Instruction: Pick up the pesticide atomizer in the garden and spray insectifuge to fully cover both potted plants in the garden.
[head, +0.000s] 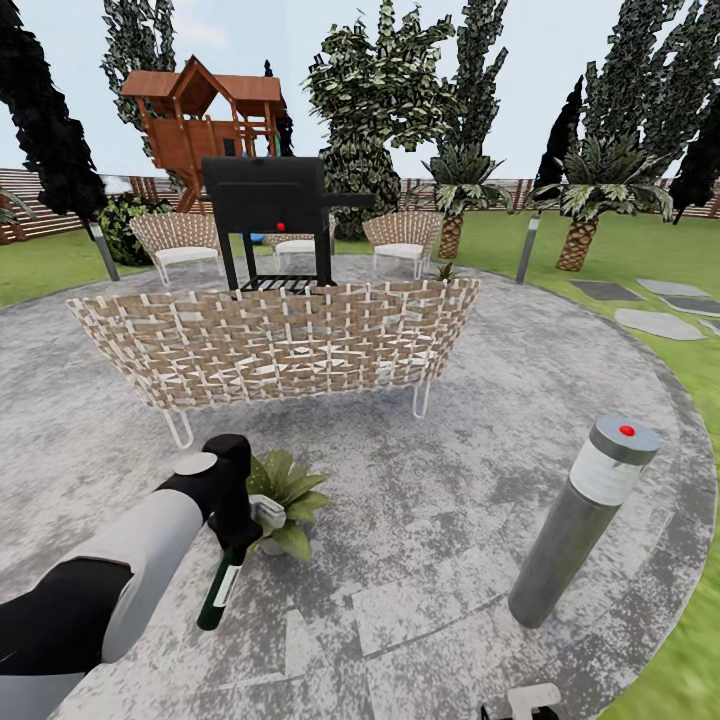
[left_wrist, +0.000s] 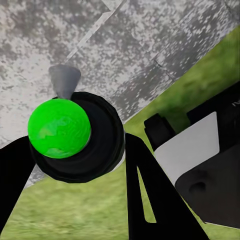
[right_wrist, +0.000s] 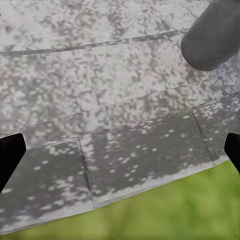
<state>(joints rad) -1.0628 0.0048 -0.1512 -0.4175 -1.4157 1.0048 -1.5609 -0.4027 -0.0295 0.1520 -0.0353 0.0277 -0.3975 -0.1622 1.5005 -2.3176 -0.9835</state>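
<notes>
1 slim dark green pesticide atomizer (head: 221, 585) with a white label hangs pinched in the left gripper (head: 236, 532), just beside a potted plant (head: 286, 497) of broad leaves on the mottled grey stone patio (head: 430, 500). Right gripper (right_wrist: 120, 152) fingers are spread wide.

A home garden is shown: a round grey stone patio (head: 440, 500) is ringed by green lawn (head: 640, 250), with stepping stones (head: 655, 322), palms (head: 585, 195) and tall trees against a slatted wooden fence (head: 30, 200). Woven wicker seating (head: 275, 340), a black barbecue grill (head: 270, 200), bollard lights (head: 585, 520) and a wooden playhouse (head: 205, 110) are seen.
</notes>
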